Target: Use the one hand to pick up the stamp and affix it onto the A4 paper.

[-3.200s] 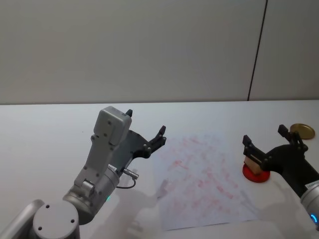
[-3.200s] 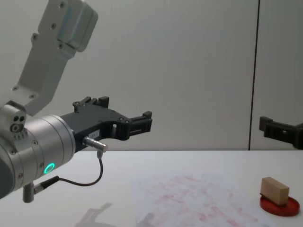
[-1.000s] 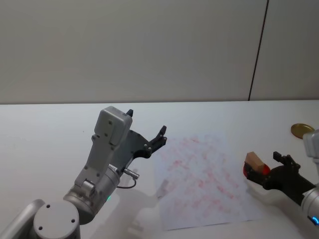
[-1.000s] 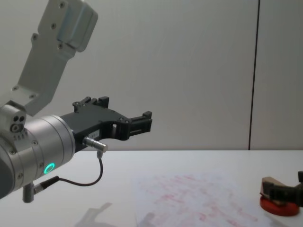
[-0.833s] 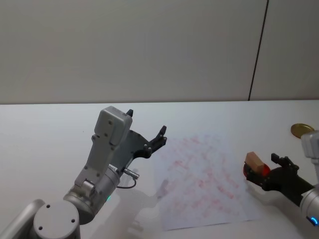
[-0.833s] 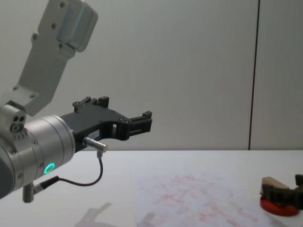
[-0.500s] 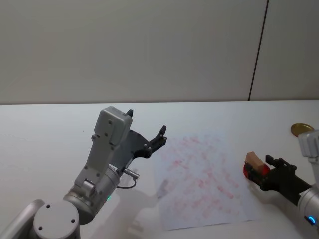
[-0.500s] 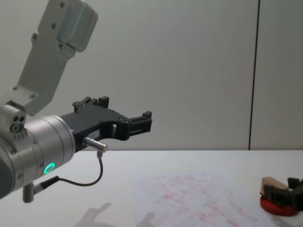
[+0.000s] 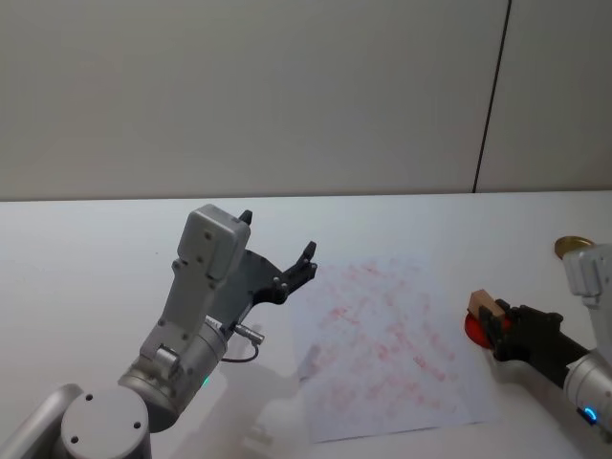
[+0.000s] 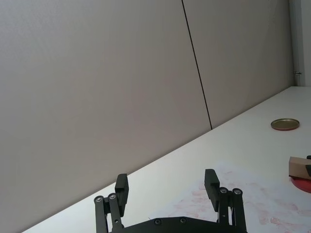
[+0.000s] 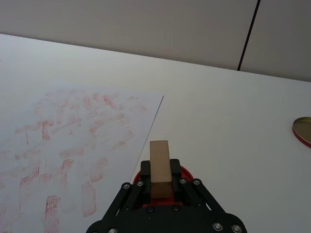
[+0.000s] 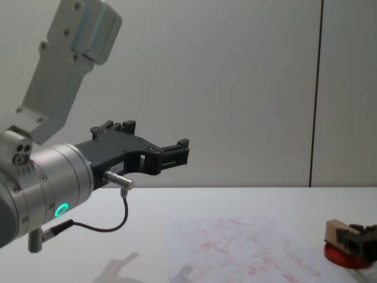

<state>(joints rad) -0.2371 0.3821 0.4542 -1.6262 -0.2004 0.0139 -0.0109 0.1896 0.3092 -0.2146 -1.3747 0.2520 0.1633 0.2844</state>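
The stamp (image 11: 160,160), a small tan wooden block, stands on the round red ink pad (image 11: 187,172) just right of the A4 paper (image 11: 73,136). My right gripper (image 11: 161,187) is low at the pad and shut on the stamp, one black finger against each long side. From the head the stamp (image 9: 483,304) pokes out ahead of the right gripper (image 9: 497,330), beside the A4 paper (image 9: 382,344). In the chest view the stamp (image 12: 336,231) sits at the far right. My left gripper (image 9: 277,237) hangs open in the air left of the paper, holding nothing.
A flat gold lid (image 9: 571,247) lies on the white table to the far right, behind the pad. The big silver left arm (image 9: 201,296) stands over the table's left half. A grey wall closes the far side.
My right gripper came down from above the pad to the level of the stamp, moved in around it and closed on its sides. The left arm has not moved.
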